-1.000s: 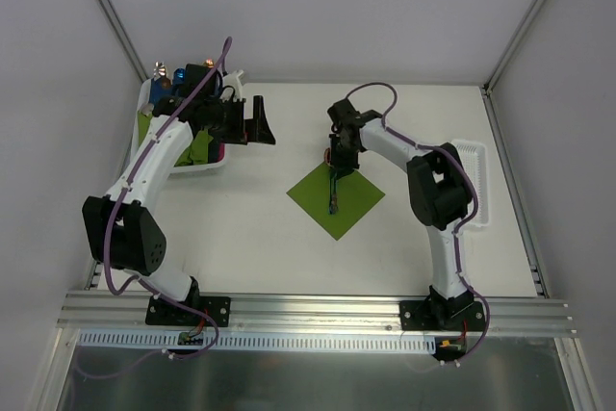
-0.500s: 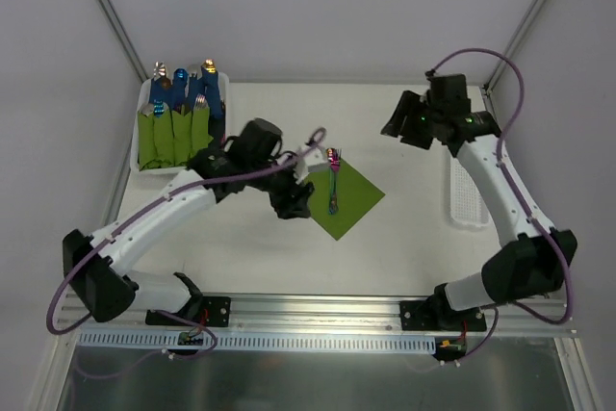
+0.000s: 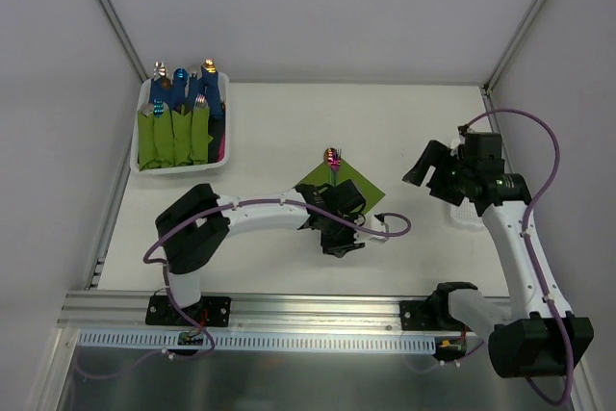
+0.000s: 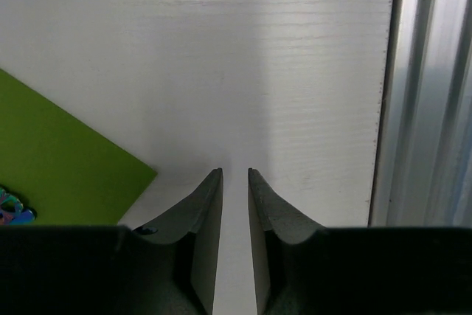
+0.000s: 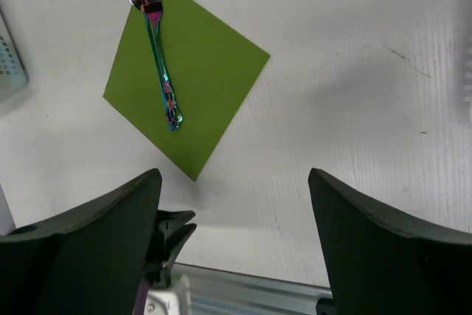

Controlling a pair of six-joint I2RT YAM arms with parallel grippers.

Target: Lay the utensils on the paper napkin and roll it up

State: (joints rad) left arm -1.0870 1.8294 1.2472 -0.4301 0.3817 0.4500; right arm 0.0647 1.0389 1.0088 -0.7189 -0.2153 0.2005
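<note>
The olive-green paper napkin (image 3: 364, 190) lies flat mid-table, one corner toward the near edge. The utensils (image 3: 332, 157) rest along it in a slim iridescent bundle (image 5: 158, 57), their heads over the far corner of the napkin (image 5: 206, 86). My left gripper (image 3: 342, 238) sits low at the napkin's near corner. Its jaws (image 4: 234, 171) stand only a narrow slit apart, with bare table between them. The napkin (image 4: 59, 160) lies to their left, beside a utensil tip (image 4: 11, 208). My right gripper (image 3: 428, 163) hovers off to the right, wide open and empty (image 5: 234, 175).
A white tray (image 3: 135, 153) at the far left holds green rolled bundles and blue ones (image 3: 173, 132). A white basket (image 3: 464, 215) sits under my right arm. The aluminium rail (image 3: 318, 310) runs along the near edge, close to my left gripper (image 4: 428, 108).
The left arm swung from the tray to the napkin's near corner and its jaws narrowed. The right arm drew away to the right and opened, leaving the utensils on the napkin.
</note>
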